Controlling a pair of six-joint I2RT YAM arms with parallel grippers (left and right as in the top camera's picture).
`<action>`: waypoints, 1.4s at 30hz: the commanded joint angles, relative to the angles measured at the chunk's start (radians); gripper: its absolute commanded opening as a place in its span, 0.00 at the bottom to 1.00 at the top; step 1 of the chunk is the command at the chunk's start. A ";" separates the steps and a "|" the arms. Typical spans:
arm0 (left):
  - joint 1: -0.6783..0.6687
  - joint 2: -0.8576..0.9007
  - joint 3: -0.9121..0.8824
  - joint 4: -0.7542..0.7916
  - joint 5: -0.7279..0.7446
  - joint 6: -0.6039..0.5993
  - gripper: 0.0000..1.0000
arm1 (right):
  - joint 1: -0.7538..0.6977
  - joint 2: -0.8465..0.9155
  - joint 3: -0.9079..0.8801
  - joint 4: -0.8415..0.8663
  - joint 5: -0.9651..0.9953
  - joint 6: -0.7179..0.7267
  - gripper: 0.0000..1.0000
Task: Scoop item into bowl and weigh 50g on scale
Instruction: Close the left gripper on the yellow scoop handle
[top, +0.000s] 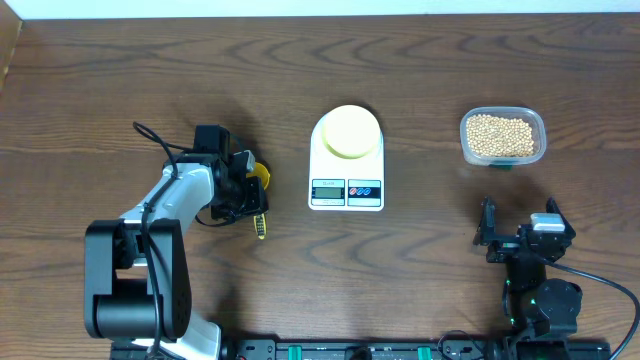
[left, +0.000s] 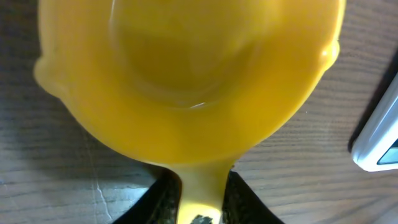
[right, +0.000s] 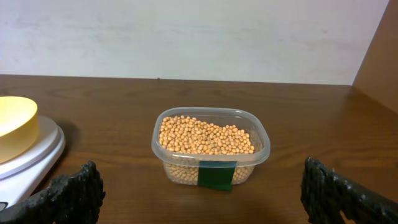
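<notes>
Left claw (left: 199, 202) pinches the scoop (left: 186, 81) by its handle, on the table. Right claw (top: 520, 228) is wide open and empty. Beans (right: 205, 138) are all in the tub (right: 263, 146), and the bowl (top: 350, 131) sits on the scale (top: 346, 192). Risk: the narrow handle twists in the grip, spilling beans in transit.

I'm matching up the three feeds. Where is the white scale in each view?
Overhead: scale at the table's centre, pale yellow bowl on its platform.
Left wrist: only a white corner at the right edge, beyond the yellow scoop.
Right wrist: lower left edge, bowl on top.
Shared landmark: the dark wood table, in all three.
</notes>
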 joint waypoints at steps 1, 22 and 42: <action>-0.002 0.018 -0.018 0.000 -0.009 0.006 0.24 | 0.007 -0.006 -0.003 -0.003 -0.002 -0.008 0.99; -0.002 0.013 -0.013 0.001 0.101 -0.009 0.08 | 0.007 -0.006 -0.003 -0.003 -0.002 -0.008 0.99; -0.002 0.013 -0.014 0.015 0.028 -0.009 0.08 | 0.007 -0.006 -0.003 -0.003 -0.002 -0.008 0.99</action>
